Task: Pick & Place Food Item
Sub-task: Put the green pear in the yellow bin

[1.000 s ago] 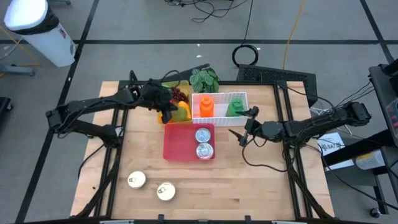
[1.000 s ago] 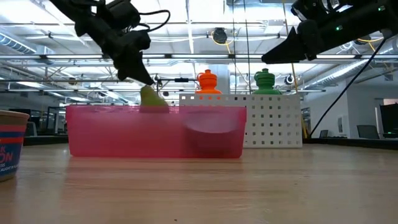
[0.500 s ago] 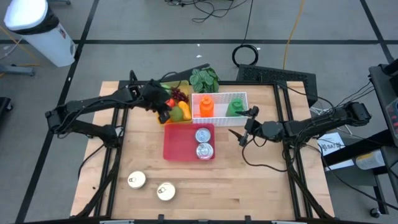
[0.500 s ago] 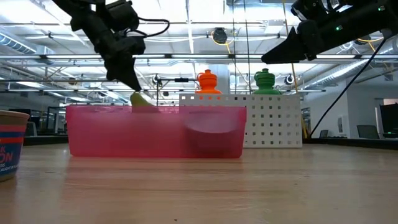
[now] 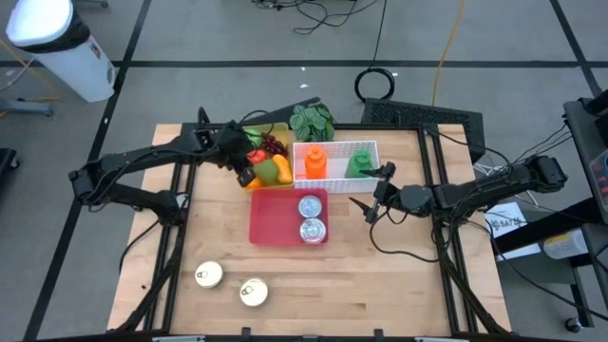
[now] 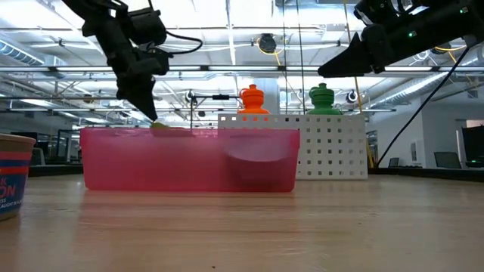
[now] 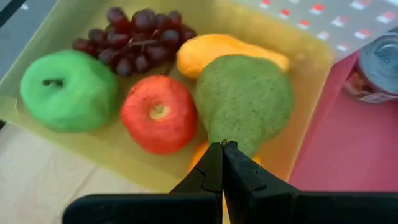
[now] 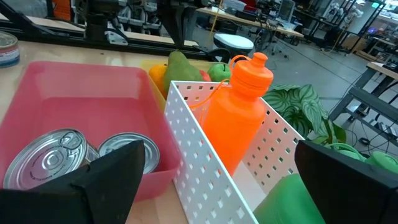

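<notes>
At centre frame in the high view, my left gripper (image 5: 249, 177) pinches shut on the pear (image 7: 244, 102) over the yellow tray (image 7: 74, 144); my right gripper (image 5: 376, 195) hangs wide beside the pink bin (image 5: 266, 223).

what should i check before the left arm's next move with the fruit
1. Left gripper shut: ok, fingers pinched together above the green pear.
2. Holding any fruit: ok, the pear's stem end sits between the fingers.
3. Fruit in the yellow tray: ok, red apple, green apple and grapes lie inside.
4. Pink bin has space: ok, two cans fill one side only.
5. Right gripper clear: ok, open, beside the white crate.
</notes>
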